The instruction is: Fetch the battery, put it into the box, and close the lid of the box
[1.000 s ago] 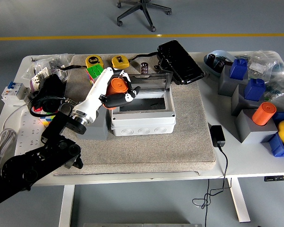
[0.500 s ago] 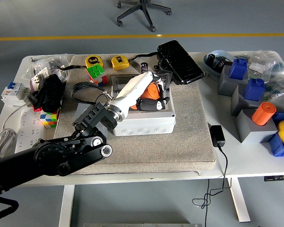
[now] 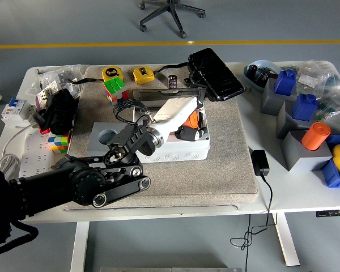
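My left hand [image 3: 188,129] reaches in from the lower left and is down inside the open white box [image 3: 178,152] at the middle of the grey mat. Its fingers are curled on an orange battery [image 3: 192,119], which sits low in the box's right half. The box's lid [image 3: 164,94] stands open along the far side. The grey holder [image 3: 105,136] left of the box shows an empty round hole. The forearm hides most of the box's inside.
A black case [image 3: 215,73] lies behind the box. Two yellow tape measures [image 3: 111,73] and a Rubik's cube [image 3: 114,88] sit at the back left. At right stand grey holders with blue batteries [image 3: 305,106] and an orange one [image 3: 316,136]. A power adapter [image 3: 259,162] lies right of the mat.
My left hand carried the orange battery from above the grey holder rightward over the box and down into it. The holder's empty hole now shows.
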`<state>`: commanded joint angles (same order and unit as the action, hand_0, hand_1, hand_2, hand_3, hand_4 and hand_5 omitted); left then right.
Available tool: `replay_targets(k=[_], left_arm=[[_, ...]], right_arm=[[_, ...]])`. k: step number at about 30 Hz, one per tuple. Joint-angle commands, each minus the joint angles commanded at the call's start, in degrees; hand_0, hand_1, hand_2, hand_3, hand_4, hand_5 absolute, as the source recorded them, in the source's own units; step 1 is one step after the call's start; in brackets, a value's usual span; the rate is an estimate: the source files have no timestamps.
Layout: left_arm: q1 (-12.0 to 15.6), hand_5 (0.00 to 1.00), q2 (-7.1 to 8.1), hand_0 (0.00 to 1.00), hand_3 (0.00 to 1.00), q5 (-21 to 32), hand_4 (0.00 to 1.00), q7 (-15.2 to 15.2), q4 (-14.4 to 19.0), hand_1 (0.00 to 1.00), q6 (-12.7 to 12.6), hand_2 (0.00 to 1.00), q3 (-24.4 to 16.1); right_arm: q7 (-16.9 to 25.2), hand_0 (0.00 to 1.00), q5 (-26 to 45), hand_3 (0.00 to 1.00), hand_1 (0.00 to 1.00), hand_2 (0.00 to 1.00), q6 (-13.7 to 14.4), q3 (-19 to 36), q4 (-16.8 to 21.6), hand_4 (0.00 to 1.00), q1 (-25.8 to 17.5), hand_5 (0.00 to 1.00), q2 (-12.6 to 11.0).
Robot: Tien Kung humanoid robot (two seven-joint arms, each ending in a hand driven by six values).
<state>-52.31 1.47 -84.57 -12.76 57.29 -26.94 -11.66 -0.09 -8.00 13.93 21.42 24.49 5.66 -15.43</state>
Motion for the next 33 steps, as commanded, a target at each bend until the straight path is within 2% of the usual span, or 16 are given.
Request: replay_targets(k=[1,6,7,12,13,18,19,24,25,29,30,31,33], left_arm=[[0.01,0.028,-0.09,0.260,0.362,0.05,0.956,0.09,-0.28,0.255,0.13,0.228,0.17],[0.11,0.028,-0.38,0.260,0.362,0.47,0.956,1.70,-1.42,0.255,0.45,0.228,0.41],[0.05,0.048,-0.51,0.342,0.520,-0.09,0.971,1.69,-1.77,0.388,0.35,0.412,0.51],[-0.15,0.048,-0.74,0.342,0.520,-0.81,0.971,1.76,-2.49,0.388,0.08,0.412,0.65],[-0.19,0.079,-0.78,0.392,0.559,-0.80,0.996,1.72,-2.55,0.551,0.12,0.513,0.60],[-0.25,0.079,-0.87,0.392,0.559,-0.90,0.996,1.70,-2.74,0.551,0.15,0.513,0.32],[-0.23,0.101,-0.82,0.430,0.578,-0.91,0.998,1.72,-2.61,0.593,0.15,0.561,0.21],[0.13,0.101,-0.60,0.430,0.578,-0.53,0.998,1.86,-1.71,0.593,0.42,0.561,-0.82],[0.24,0.117,-0.53,0.470,0.589,-0.39,0.998,1.92,-1.44,0.625,0.45,0.589,-1.11],[1.12,0.117,0.01,0.470,0.589,0.25,0.998,2.23,0.55,0.625,0.78,0.589,-3.41],[1.62,0.117,0.39,0.470,0.589,0.55,0.998,2.43,1.65,0.625,0.89,0.589,-4.47],[2.03,0.168,0.71,0.456,0.589,0.81,0.998,2.64,2.80,0.619,0.92,0.597,-5.48],[2.95,0.168,1.53,0.456,0.589,1.28,0.998,3.35,5.28,0.619,0.79,0.597,-7.52]], right_arm=[[-0.01,0.604,-0.01,0.559,0.628,0.592,-0.01,-0.02,0.00,0.899,-0.04,0.461,0.00],[0.02,0.604,-0.13,0.559,0.628,0.592,0.05,0.11,0.08,0.899,-0.04,0.461,-0.01],[0.01,0.605,-0.22,0.558,0.628,0.591,0.09,0.22,0.12,0.899,-0.03,0.462,0.00],[0.04,0.605,-0.61,0.558,0.628,0.591,0.23,0.67,0.36,0.899,0.02,0.462,-0.08],[0.05,0.604,-0.64,0.558,0.628,0.591,0.26,0.71,0.38,0.899,0.03,0.461,-0.08],[0.08,0.604,-0.75,0.558,0.628,0.591,0.29,0.88,0.45,0.899,-0.01,0.461,-0.02],[0.09,0.602,-0.76,0.557,0.628,0.591,0.30,0.92,0.46,0.898,-0.04,0.461,0.01],[0.13,0.602,-0.78,0.557,0.628,0.591,0.30,1.03,0.45,0.898,-0.15,0.461,0.09],[0.14,0.605,-0.79,0.558,0.628,0.591,0.30,1.06,0.45,0.898,-0.16,0.460,0.10],[0.15,0.605,-0.79,0.558,0.628,0.591,0.29,1.33,0.43,0.898,-0.20,0.460,0.16],[0.13,0.605,-0.80,0.558,0.628,0.591,0.25,1.40,0.42,0.898,-0.23,0.460,0.19],[0.12,0.604,-0.83,0.558,0.628,0.591,0.24,1.49,0.42,0.898,-0.25,0.460,0.21],[0.15,0.604,-0.83,0.558,0.628,0.591,0.24,1.74,0.42,0.898,-0.31,0.460,0.24]])
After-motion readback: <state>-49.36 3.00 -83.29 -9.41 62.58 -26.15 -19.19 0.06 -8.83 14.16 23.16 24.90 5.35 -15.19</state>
